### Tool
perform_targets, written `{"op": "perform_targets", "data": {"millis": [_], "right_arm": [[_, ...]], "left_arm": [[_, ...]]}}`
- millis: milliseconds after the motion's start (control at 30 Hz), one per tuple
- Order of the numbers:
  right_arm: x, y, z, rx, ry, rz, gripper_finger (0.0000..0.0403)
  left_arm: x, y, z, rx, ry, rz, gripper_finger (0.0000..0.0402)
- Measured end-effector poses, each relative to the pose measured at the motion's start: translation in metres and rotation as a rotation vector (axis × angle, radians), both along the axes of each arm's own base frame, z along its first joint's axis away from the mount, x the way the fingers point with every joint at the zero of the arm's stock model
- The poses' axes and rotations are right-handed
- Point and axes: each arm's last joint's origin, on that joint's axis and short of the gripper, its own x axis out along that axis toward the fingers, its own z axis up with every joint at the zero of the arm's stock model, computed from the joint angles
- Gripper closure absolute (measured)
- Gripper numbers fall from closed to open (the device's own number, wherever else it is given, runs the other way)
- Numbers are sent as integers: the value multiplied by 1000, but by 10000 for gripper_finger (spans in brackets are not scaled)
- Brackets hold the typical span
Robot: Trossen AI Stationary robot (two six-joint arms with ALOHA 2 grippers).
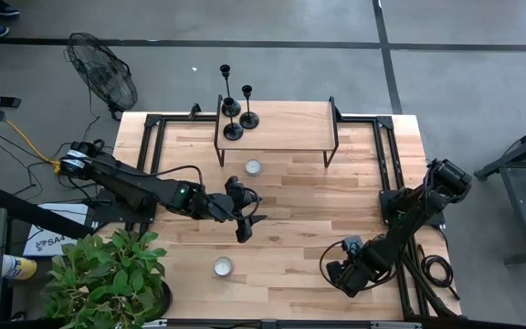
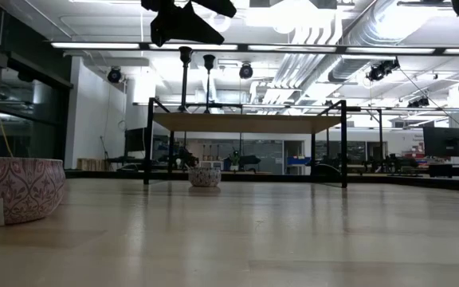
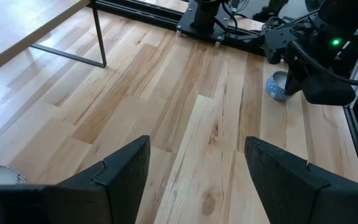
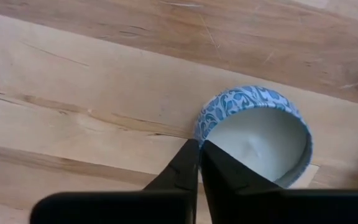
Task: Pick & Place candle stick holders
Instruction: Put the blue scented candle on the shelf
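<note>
Three candle stick holders (image 1: 234, 108) stood on the shelf (image 1: 286, 117).
Left pincer (image 1: 247, 222) hung wide mid-worktop; right pincer (image 4: 199, 155) pinched shut on candle bowl (image 4: 260, 134) rim, near right corner.

Even, bright overhead light on the table (image 1: 290, 219) in the high view; shadows soft and short, the shelf (image 1: 277, 119) at the far edge casts a faint one. Low view is backlit: ceiling strip lights (image 2: 237, 48) glare white, the tabletop foreground is blurred and dim, and the bowl (image 2: 14, 187) near the left edge is soft. Left wrist view is cooler, with a pale sheen on the wood; its fingers (image 3: 120, 180) are dark, slightly blurred. Right wrist view is warm and sharp on the blue candle tin (image 4: 253, 134), with the fingertips out of focus.
</note>
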Motion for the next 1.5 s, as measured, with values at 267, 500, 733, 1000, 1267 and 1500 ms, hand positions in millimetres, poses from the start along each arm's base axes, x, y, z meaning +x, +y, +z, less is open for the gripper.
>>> {"op": "perform_targets", "data": {"millis": [267, 500, 733, 1000, 1267, 1500], "right_arm": [[1, 2, 0, 39, 8, 44, 400], [14, 1, 13, 107, -14, 114, 402], [41, -13, 44, 111, -60, 204, 402], [74, -54, 88, 55, -107, 338, 402], [97, -112, 134, -49, -167, 485, 403], [112, -173, 155, -106, -239, 603, 403]], "left_arm": [[0, 0, 0, 0, 0, 0, 144], [0, 0, 0, 8, 1, -3, 144], [0, 0, 0, 8, 0, -4, 144], [0, 0, 0, 7, -1, -3, 144], [0, 0, 0, 0, -2, 1, 144], [1, 0, 2, -7, -25, 2, 144]]}}
